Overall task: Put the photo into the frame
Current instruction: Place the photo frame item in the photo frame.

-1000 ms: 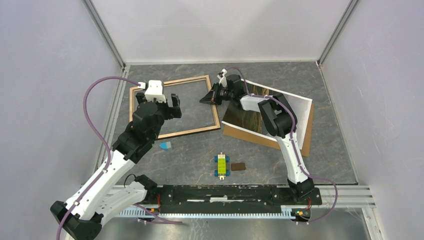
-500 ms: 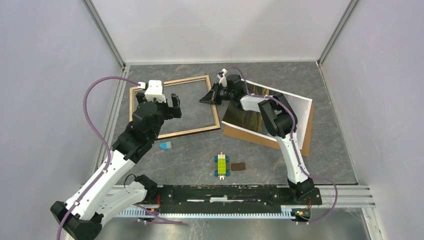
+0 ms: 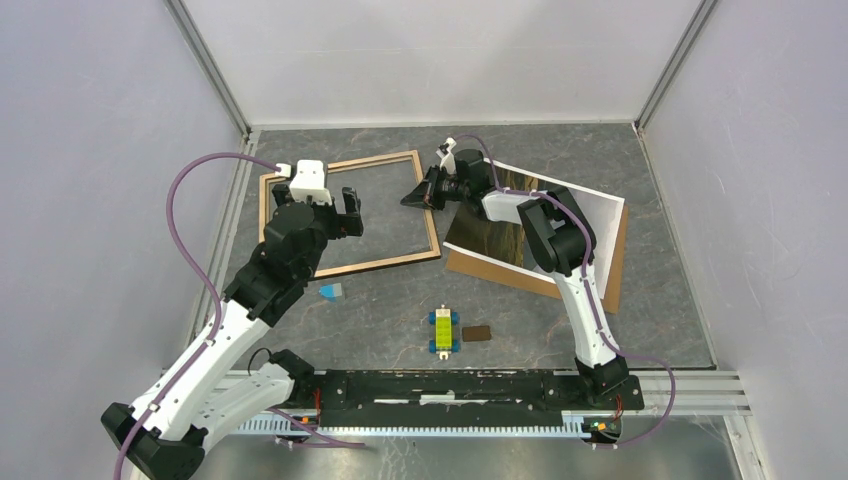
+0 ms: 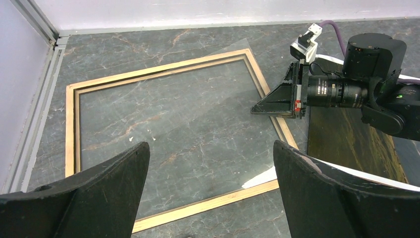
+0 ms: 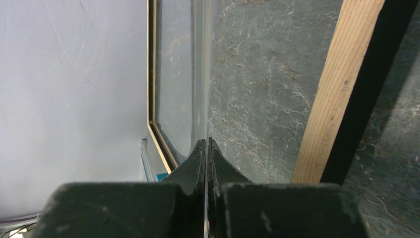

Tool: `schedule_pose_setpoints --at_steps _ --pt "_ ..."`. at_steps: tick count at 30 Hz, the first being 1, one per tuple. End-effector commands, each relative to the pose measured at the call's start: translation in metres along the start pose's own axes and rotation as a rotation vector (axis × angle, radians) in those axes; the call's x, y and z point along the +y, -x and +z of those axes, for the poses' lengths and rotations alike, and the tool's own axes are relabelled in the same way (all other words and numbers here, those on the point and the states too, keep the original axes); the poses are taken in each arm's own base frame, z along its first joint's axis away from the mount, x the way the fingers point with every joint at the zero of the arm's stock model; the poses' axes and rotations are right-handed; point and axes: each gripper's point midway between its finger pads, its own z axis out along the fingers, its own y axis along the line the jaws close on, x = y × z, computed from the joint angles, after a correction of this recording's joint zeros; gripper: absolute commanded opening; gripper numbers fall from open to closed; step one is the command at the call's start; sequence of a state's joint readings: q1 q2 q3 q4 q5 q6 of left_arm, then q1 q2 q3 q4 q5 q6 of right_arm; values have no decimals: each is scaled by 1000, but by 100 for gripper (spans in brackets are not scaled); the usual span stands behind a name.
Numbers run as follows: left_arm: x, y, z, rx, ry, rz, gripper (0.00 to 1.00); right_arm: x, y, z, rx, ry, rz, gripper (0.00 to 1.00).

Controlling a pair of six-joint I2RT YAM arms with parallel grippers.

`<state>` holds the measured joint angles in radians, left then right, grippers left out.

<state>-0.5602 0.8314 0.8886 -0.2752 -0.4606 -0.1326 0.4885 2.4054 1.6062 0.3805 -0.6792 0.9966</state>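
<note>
Lying flat at the left-centre of the table (image 3: 400, 300), the frame (image 3: 380, 263) shows its tan wood side up. Its long axis runs left to right, with the right end turned slightly toward the back wall. A clear pane (image 4: 173, 114) sits askew in it, the far right corner overlapping the far rail. The right gripper (image 3: 415, 197) reaches leftward over the frame's right rail, its fingers pressed together on the pane's thin edge. The left gripper (image 4: 210, 146) hovers spread wide above the frame's near left part, holding nothing. The photo (image 3: 495, 240) rests face up on a brown backing board (image 3: 612, 265) just right of the frame, under the right arm. Its long axis also runs left to right, with the right end swung nearer the arms.
</note>
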Motion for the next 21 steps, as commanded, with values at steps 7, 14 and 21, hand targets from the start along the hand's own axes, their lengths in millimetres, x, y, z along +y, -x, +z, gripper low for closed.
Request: schedule_pose_setpoints --at_steps 7,14,21 --pt "-2 16 -1 -47 -8 -71 100 35 21 -7 -52 80 -90 0" --pt "-3 16 -1 -48 -14 -75 100 35 21 -3 -50 99 -101 0" --pt "-3 17 -1 -49 -18 -80 100 38 22 0 -49 101 -116 13"
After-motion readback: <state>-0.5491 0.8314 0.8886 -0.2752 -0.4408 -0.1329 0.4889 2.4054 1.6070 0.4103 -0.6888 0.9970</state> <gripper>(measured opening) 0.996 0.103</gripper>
